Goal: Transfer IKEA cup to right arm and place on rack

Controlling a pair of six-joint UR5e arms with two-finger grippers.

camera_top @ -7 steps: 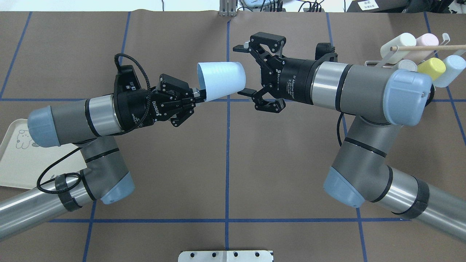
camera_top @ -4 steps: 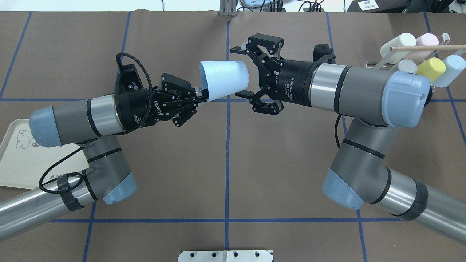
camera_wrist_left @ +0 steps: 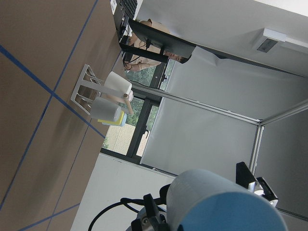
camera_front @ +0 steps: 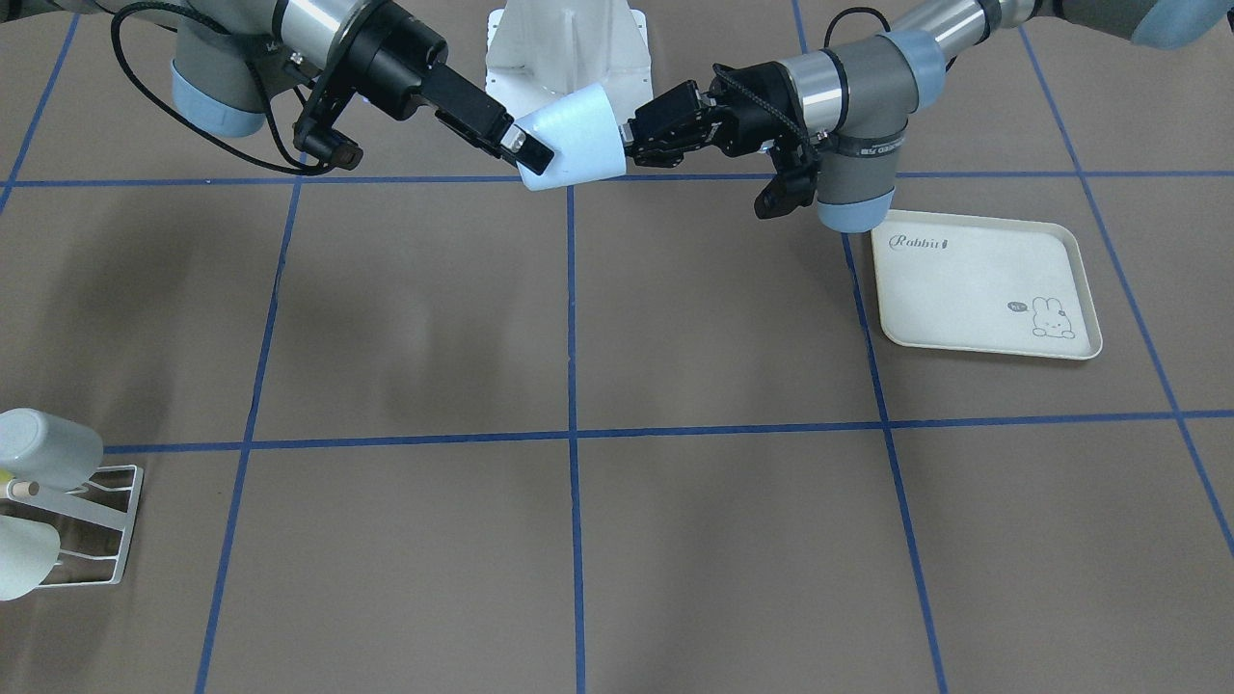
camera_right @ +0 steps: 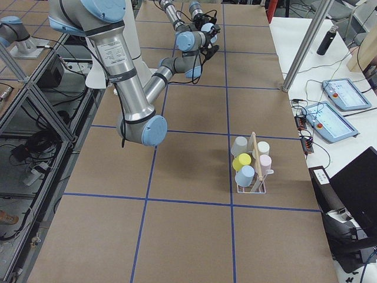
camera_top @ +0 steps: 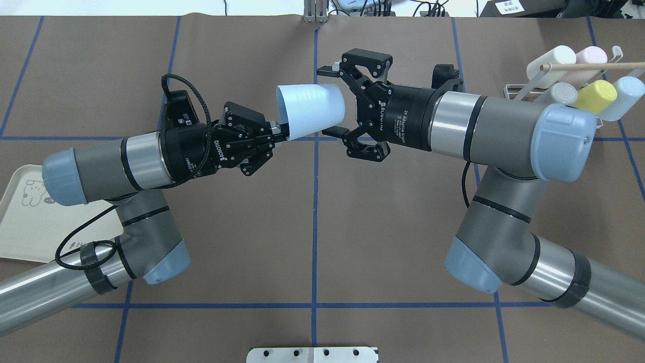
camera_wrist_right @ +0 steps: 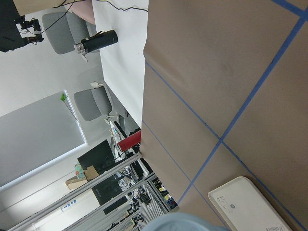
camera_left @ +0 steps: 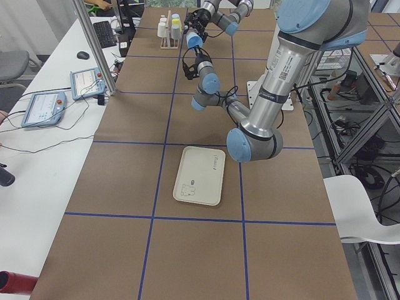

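Note:
The pale blue IKEA cup (camera_top: 310,112) lies on its side in mid-air over the table's far middle; it also shows in the front view (camera_front: 574,145). My left gripper (camera_top: 281,132) is shut on the cup's rim at its open end. My right gripper (camera_top: 331,101) is open, with one finger on each side of the cup's closed base and small gaps to it. In the front view my right gripper (camera_front: 540,135) is on the left and my left gripper (camera_front: 631,135) on the right. The white wire rack (camera_top: 524,86) stands at the far right.
The rack (camera_right: 253,174) holds several cups in cream, pink, grey, yellow and pale blue on its pegs. A cream rabbit-print tray (camera_front: 983,289) (camera_top: 20,222) lies on the table under my left arm. Blue tape lines grid the brown table.
My right gripper has moved slightly left, and its open fingers still straddle the cup's base. My left gripper has shifted slightly right and still holds the rim.

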